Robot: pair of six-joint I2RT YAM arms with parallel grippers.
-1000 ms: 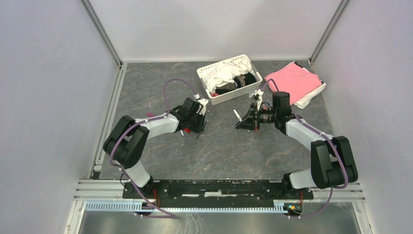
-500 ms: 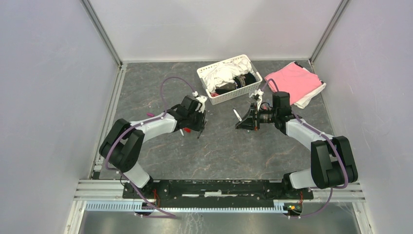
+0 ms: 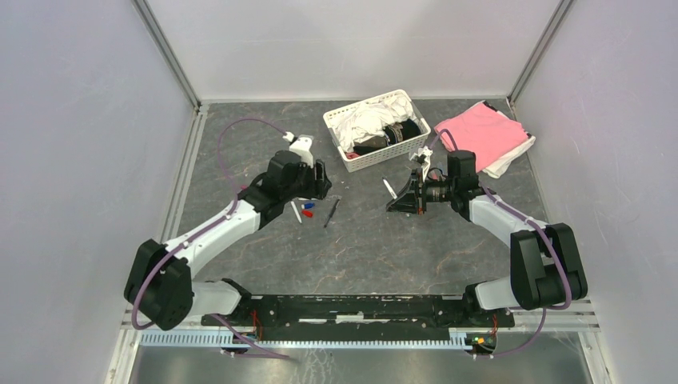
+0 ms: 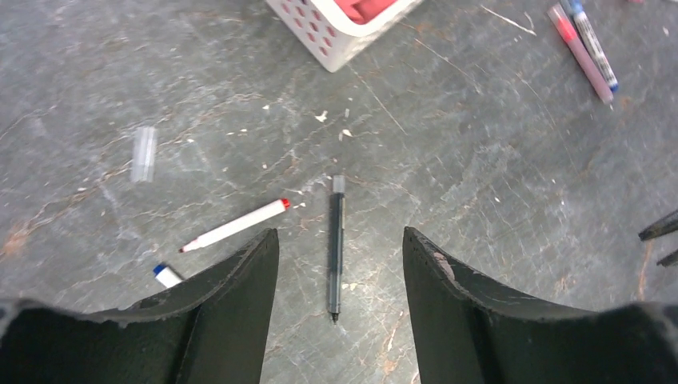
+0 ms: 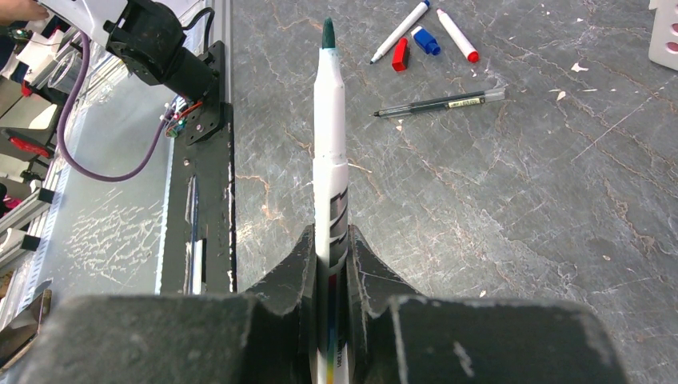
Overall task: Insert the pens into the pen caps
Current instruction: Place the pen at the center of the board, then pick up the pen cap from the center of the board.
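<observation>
The left gripper (image 4: 337, 234) hangs with its jaws apart over a dark pen (image 4: 335, 276) that lies on the table (image 4: 496, 200), with a red-tipped pen (image 4: 236, 226) just beside it. The right gripper (image 5: 330, 240) is clamped on a green-tipped pen (image 5: 329, 120). A red cap (image 5: 400, 54) and a blue cap (image 5: 425, 40) lie near the red-tipped pen.

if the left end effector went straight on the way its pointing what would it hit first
Likely the dark pen, lying on the table in line with the gap of the open left end effector, with bare table on either side of it. Depth is unclear.
</observation>
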